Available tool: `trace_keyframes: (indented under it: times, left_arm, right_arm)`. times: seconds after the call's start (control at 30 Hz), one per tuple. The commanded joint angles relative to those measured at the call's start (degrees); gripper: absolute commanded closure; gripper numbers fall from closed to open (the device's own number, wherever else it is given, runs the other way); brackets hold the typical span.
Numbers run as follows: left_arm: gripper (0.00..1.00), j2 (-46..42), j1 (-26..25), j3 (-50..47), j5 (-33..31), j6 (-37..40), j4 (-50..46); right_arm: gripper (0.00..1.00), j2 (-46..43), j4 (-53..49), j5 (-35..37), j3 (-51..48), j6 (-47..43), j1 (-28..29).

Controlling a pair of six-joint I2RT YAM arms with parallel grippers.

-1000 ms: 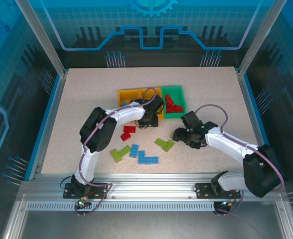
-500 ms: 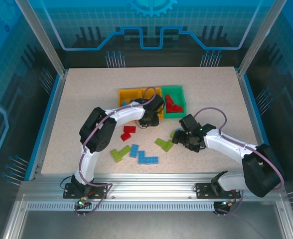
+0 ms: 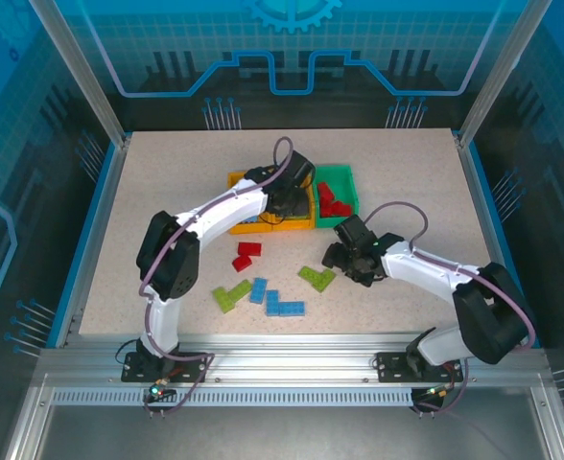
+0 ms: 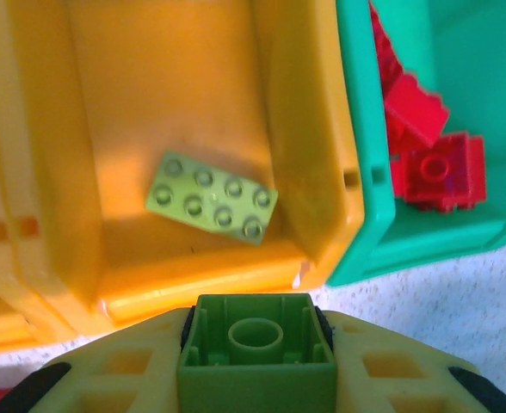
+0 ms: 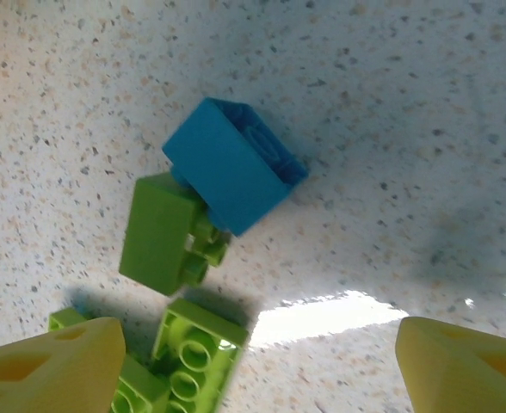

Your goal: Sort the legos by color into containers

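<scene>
Sorting is looking roughly half done to me. You are seeing three containers (image 3: 332, 171) sitting in a row toward the table's (image 3: 148, 192) far edge.

Starting left, the left yellow bin (image 3: 234, 178) is showing only a glimpse of blue under the arm, so I cannot count what is in it. The middle yellow bin (image 4: 305, 129) is holding one lime brick (image 4: 212, 198). Your left gripper (image 4: 255, 374) is hovering at its near wall, pinching a second lime piece (image 4: 255, 331) (not yet released). The green bin (image 4: 360, 172) is holding at least three red bricks (image 4: 416, 120).

Loose pieces are lying nearer the table's front edge: two red ones (image 3: 246, 256), a lime L-shape (image 3: 231, 294), three blue ones (image 3: 284, 306) and two lime blocks (image 3: 317, 278). Your right gripper (image 5: 257, 344), fingers spread wide and holding nothing, is hanging over one more blue brick (image 5: 234, 163), which is touching a small lime stub (image 5: 163, 232). About eleven are waiting to be sorted.
</scene>
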Motion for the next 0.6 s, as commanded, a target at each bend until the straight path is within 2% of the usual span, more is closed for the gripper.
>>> trace_keyframes:
  times: [0.0,0.2,0.33,0.47,0.57]
  left_arm:
    - [0.66,4.6,2.5,4.7,0.4,2.4,-2.8]
    - [0.63,9.1,4.6,9.1,1.9,3.2,-2.6]
    - [0.58,11.2,5.1,11.0,3.2,3.1,-2.8]
    - [0.48,11.6,5.1,10.9,3.9,2.5,-2.4]
    - [0.38,10.8,5.0,10.4,4.2,2.2,-2.6]
  right_arm:
    - [0.18,3.0,2.0,0.7,2.8,1.7,0.8]
    - [0.26,7.2,2.3,0.9,5.4,1.6,0.9]
    - [0.31,9.5,1.8,0.2,7.6,1.1,1.0]
    - [0.45,10.8,2.0,0.5,8.0,0.6,1.0]
    - [0.57,11.4,1.5,1.0,8.5,-0.2,0.9]
